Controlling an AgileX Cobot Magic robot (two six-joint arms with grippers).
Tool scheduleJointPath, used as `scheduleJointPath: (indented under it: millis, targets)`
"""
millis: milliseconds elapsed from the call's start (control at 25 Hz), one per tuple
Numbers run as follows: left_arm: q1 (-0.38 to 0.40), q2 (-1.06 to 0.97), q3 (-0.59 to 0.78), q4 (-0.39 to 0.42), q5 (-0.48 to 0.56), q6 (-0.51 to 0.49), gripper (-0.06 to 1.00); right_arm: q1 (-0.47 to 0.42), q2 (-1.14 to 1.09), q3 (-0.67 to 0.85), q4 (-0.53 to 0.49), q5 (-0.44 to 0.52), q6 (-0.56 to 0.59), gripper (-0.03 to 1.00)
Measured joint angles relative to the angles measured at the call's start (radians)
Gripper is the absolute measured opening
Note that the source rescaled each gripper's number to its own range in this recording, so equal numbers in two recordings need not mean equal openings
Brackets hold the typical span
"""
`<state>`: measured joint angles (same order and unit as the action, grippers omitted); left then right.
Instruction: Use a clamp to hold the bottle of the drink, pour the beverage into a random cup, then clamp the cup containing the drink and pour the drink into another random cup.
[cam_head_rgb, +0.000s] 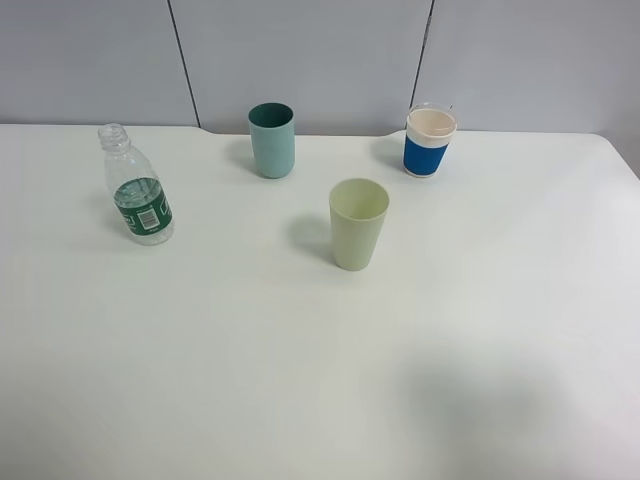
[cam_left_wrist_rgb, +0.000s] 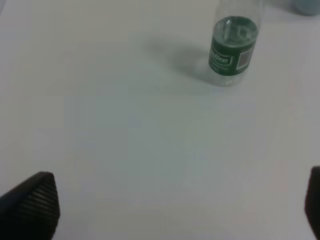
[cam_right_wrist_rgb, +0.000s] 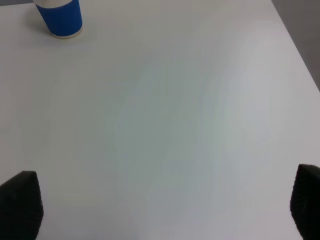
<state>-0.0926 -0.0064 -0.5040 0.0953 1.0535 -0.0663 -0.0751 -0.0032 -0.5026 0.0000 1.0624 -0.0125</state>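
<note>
Exterior high view: four things stand upright and well apart; neither arm shows here.
Table (cam_head_rgb: 320, 400): white and plain.
Left gripper (cam_left_wrist_rgb: 172, 205): released, jaws spread wide and empty; the bottle is ahead of it, well apart.
Right gripper (cam_right_wrist_rgb: 162, 205): released too, empty, over bare table.
Pale yellow-green cup (cam_head_rgb: 358, 225): mid-table, looks empty.
Teal cup (cam_head_rgb: 271, 140): at 11 o'clock from the pale cup.
White cup with blue band (cam_head_rgb: 430, 142): at 1 o'clock from it.
Bottle (cam_head_rgb: 140, 200): at 9 o'clock from the pale cup; the neck looks uncapped.
Beverage (cam_head_rgb: 135, 192): fills roughly the lower half.
Step, I'd judge: the left arm reaches for the bottle. Best to straddle the labelled body, close gently and keep it upright, since thin plastic squeezed hard may spill.
</note>
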Motion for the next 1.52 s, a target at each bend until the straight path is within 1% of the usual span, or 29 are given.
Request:
scheduleJointPath:
  millis: [280, 360, 520, 560, 840, 1040, 1520]
  targets:
    - [0.006, 0.000, 0.000, 0.000, 0.000, 0.000, 1.00, 0.000, 0.000, 0.000, 0.000, 0.000, 0.000, 1.00]
    - [0.036, 0.000, 0.000, 0.000, 0.000, 0.000, 1.00, 0.000, 0.000, 0.000, 0.000, 0.000, 0.000, 1.00]
    - [0.142, 0.000, 0.000, 0.000, 0.000, 0.000, 1.00, 0.000, 0.000, 0.000, 0.000, 0.000, 0.000, 1.00]
    - [0.151, 0.000, 0.000, 0.000, 0.000, 0.000, 1.00, 0.000, 0.000, 0.000, 0.000, 0.000, 0.000, 1.00]
    - [0.158, 0.000, 0.000, -0.002, 0.000, -0.002, 1.00, 0.000, 0.000, 0.000, 0.000, 0.000, 0.000, 1.00]
    - [0.158, 0.000, 0.000, -0.026, 0.000, -0.003, 1.00, 0.000, 0.000, 0.000, 0.000, 0.000, 0.000, 1.00]
    - [0.161, 0.000, 0.000, -0.027, 0.000, -0.003, 1.00, 0.000, 0.000, 0.000, 0.000, 0.000, 0.000, 1.00]
